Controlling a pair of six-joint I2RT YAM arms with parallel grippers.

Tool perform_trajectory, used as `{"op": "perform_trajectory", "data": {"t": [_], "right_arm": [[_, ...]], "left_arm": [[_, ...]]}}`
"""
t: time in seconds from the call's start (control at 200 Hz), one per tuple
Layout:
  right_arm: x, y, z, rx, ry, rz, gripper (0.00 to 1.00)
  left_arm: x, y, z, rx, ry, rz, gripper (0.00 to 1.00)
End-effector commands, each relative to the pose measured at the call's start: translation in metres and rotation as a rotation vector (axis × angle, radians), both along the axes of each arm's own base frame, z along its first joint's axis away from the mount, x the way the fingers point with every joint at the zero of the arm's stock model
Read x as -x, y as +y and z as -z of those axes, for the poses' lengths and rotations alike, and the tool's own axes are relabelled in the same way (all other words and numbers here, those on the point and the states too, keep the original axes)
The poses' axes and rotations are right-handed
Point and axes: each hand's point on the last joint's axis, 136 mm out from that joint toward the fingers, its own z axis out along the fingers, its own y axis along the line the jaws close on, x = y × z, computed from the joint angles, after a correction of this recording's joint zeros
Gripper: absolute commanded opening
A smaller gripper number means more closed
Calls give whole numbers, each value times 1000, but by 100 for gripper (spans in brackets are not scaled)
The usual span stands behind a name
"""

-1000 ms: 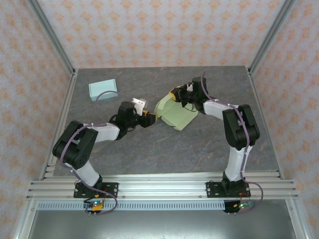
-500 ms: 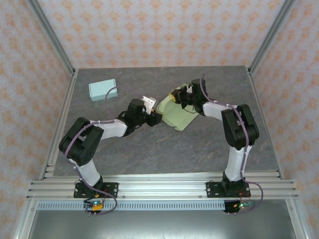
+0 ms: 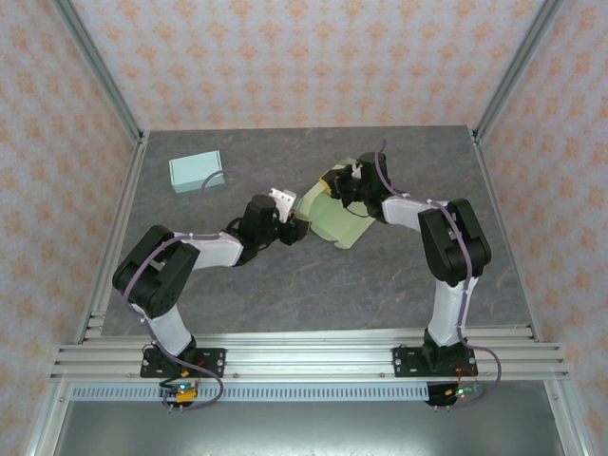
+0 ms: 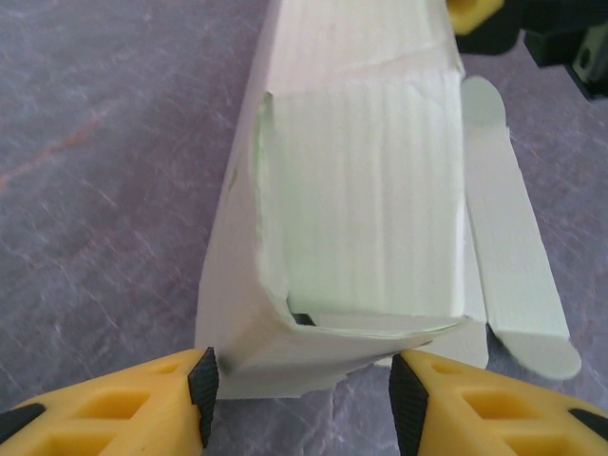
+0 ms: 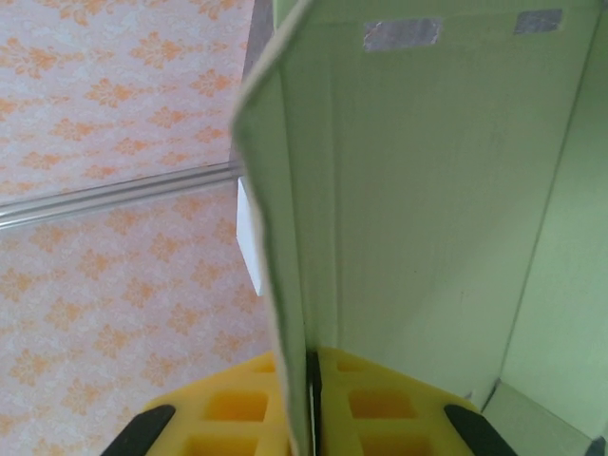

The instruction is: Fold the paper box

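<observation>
Orange-patterned walls [image 3: 285, 57] enclose a grey, stone-veined table [image 3: 285, 285]; a pale green paper box [image 3: 334, 220], ribbed card half collapsed, lies between both grippers; its far edge is hidden under the right gripper [image 3: 334, 180], which pinches one thin panel; the left gripper [image 3: 296, 226] stands parted astride the box's near end, contact unclear; a small blue box [image 3: 196, 171] sits well beyond its left side.

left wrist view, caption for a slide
Open left tool framing the near end of the green paper box on the table
</observation>
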Motion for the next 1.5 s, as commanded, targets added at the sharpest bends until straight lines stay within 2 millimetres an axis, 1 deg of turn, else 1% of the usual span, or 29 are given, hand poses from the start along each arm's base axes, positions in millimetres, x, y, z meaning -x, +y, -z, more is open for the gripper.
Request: {"op": "perform_trajectory", "data": {"t": [0.0, 0.06, 0.1, 0.215, 0.28, 0.345, 0.465, 0.531, 0.576, 0.656, 0.731, 0.861, 0.936, 1.046, 1.096, 1.166, 1.256, 1.381, 1.497], "right_arm": [[-6, 15, 5, 18, -44, -51, 13], [-8, 17, 6, 17, -38, -59, 13], [-9, 18, 8, 16, -31, -61, 13], [-8, 18, 8, 23, -19, -63, 13], [-7, 16, 11, 40, -20, -62, 13], [-8, 15, 17, 52, -4, -61, 13], [-8, 18, 21, 23, -1, -63, 13], [-9, 18, 22, 21, 0, -61, 13], [-10, 17, 21, 19, 2, -58, 13], [-11, 17, 17, 19, -5, -52, 13], [-11, 17, 17, 18, -4, -52, 13], [-12, 17, 15, -2, 4, -33, 13], [-12, 16, 15, -10, 6, -27, 13], [-12, 14, 19, -20, 26, -10, 13], [-11, 14, 19, -31, 24, -9, 13], [-11, 14, 18, -32, 14, -23, 13], [-15, 11, 10, -41, 3, -33, 13], [-19, 12, 6, -47, -6, -52, 13], [-22, 16, 4, -73, -5, -76, 13]], "left_arm": [[0, -5, -39, 92, -65, 40, 54], [0, -4, -53, 152, -78, 58, 55], [-4, 0, -64, 183, -77, 50, 55], [-10, 4, -88, 204, -88, 73, 56], [-11, 6, -92, 171, -93, 85, 56], [-16, 13, -82, 120, -78, 46, 57], [-30, 26, -51, 68, -15, -16, 57], [-35, 24, -36, 49, 27, -14, 56], [-36, 20, -30, 60, 47, -7, 55], [-37, 11, -23, 96, 81, 16, 53], [-36, 4, -18, 85, 93, 36, 52], [-37, 0, -7, 43, 145, 28, 49], [-38, -2, -10, 43, 133, 26, 49], [-41, 4, -17, 41, 128, -23, 51], [-39, 5, -24, 54, 124, -30, 52], [-32, 7, -30, 75, 118, -32, 53], [-17, 12, -36, 109, 106, -24, 54], [8, 21, -41, 92, 79, 15, 56], [23, 30, -40, 56, 72, 22, 58]]}}
